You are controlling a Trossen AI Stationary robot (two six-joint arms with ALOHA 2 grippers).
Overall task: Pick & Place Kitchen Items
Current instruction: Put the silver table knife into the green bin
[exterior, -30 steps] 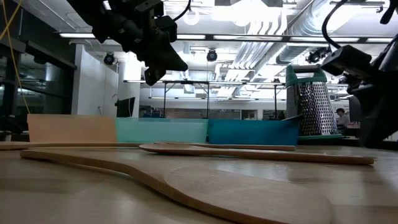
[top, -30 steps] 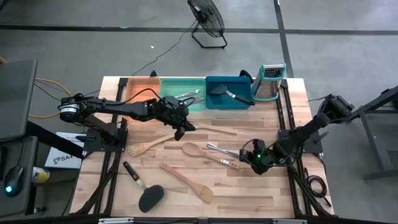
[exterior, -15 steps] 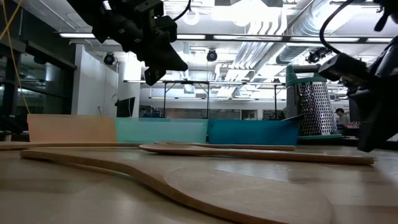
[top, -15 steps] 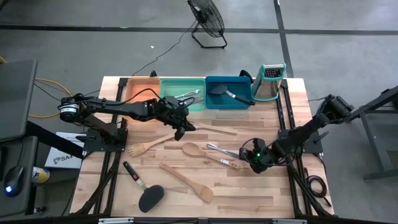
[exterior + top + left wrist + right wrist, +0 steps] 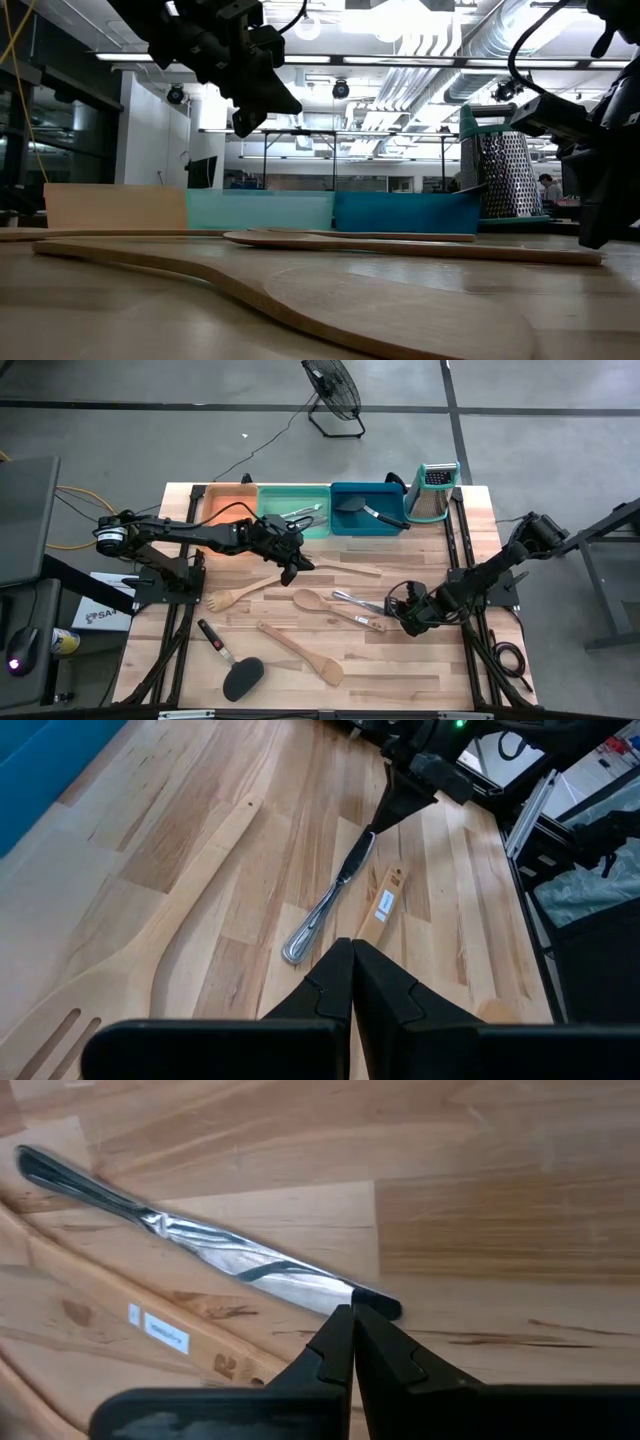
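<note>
Behind right pincer [image 5: 350,1317] — knife [image 5: 200,1245] tip (hidden)

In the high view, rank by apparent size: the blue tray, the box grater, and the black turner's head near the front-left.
1. Blue tray, clearly largest.
2. Box grater.
3. Black turner's head, clearly smallest.

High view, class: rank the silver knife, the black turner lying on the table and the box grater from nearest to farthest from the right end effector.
From the right end effector:
1. Silver knife, right at its tip, mid-table.
2. Box grater, at the back right corner.
3. Black turner, near the table's front edge, left of centre.
The grater is clearly nearer than the turner.
</note>
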